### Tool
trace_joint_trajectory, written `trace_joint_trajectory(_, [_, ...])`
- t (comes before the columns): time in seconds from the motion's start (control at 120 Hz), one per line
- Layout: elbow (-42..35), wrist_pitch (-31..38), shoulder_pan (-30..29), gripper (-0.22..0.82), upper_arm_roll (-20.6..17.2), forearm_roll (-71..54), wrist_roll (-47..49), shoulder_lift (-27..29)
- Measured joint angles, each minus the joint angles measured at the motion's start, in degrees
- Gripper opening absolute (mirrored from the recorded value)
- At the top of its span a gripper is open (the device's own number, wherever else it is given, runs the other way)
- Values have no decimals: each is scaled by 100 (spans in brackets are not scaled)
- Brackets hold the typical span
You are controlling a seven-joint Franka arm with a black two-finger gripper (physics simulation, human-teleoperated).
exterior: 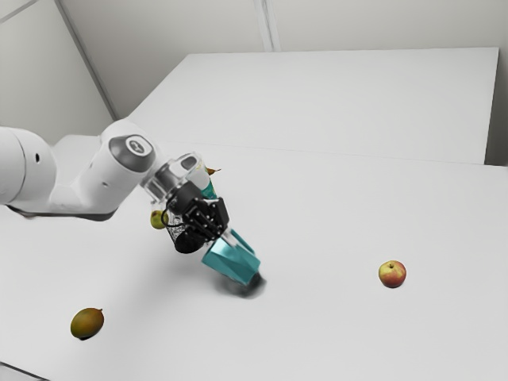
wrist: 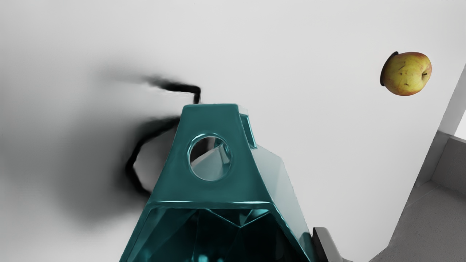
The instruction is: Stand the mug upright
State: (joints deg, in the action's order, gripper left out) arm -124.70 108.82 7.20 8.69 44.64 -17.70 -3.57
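The teal faceted mug (exterior: pixel 230 260) hangs tilted just above the table in the exterior view, its shadow close beneath its lower end. My gripper (exterior: pixel 225 236) is at its upper end, shut on it. In the wrist view the mug (wrist: pixel 214 191) shows its handle side with a round hole, and its dark hollow interior opens toward my hand. Of the gripper (wrist: pixel 227 251) there, one finger (wrist: pixel 326 243) presses along the mug's side; the other is hidden.
A red-yellow apple (exterior: pixel 392 274) lies toward the exterior view's right, a brown-green mango (exterior: pixel 87 323) at the lower left. Behind the hand stand a dark-based container (exterior: pixel 188 241) and a green fruit (exterior: pixel 158 220). The white table (exterior: pixel 333 333) extends around them.
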Motion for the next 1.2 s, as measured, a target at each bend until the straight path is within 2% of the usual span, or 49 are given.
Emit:
trace_joint_trajectory(0.133, [22,395,192,-17,0,-1200,82,396])
trace_joint_trajectory(0.308, [8,857,529,-17,0,-2827,177,552])
trace_joint_trajectory(0.508, [-84,1171,1042,-18,-81,-3767,278,536])
trace_joint_trajectory(0.792, [-56,1718,1576,-18,-161,-4669,445,181])
trace_joint_trajectory(0.892, [-42,1877,1517,-18,-165,-4748,493,111])
trace_joint_trajectory(1.092, [33,2059,913,-18,-201,-4810,576,-101])
trace_joint_trajectory(1.2, [138,2104,1007,-18,-236,-4827,613,-242])
